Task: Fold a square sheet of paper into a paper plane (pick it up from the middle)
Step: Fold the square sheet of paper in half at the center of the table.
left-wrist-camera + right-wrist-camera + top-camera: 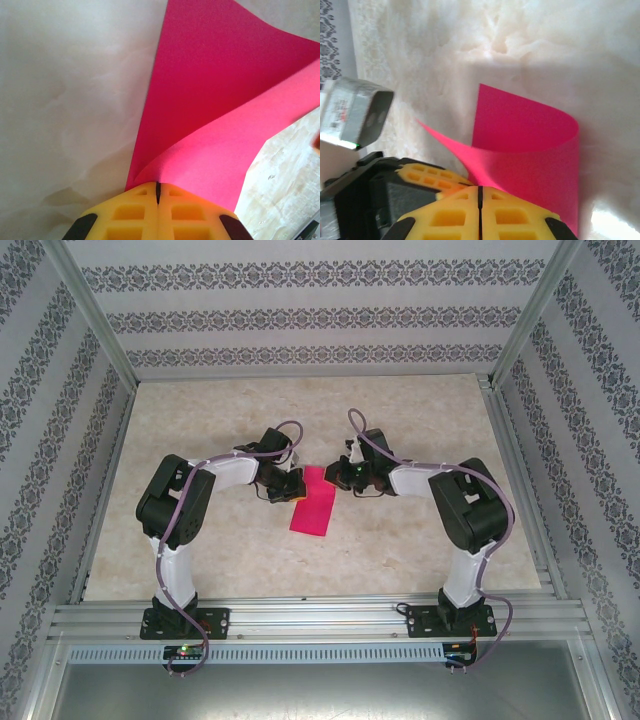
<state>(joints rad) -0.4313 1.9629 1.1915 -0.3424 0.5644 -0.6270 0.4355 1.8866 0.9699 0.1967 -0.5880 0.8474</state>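
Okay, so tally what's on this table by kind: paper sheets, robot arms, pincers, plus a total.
Thin magenta-pink paper sheet: 1
White-and-black robot arms: 2, left arm, right arm
Yellow-fingered pincers, both shut on the sheet: 2, left pincer, right pincer
Total: 5

The left arm (180, 510) rises from its base at the near edge of the worktop (200, 560), elbow bent high, forearm reaching inward toward the middle; the right arm (465, 505) mirrors it from the other side; the two wrists (268, 448) point at each other, close together; the left gripper (157, 184) has its yellow fingers (132, 212) pressed flat together, pinching the sheet of paper (210, 100) at their tips; the right gripper (480, 187) is closed the same way, its tips on the same sheet.
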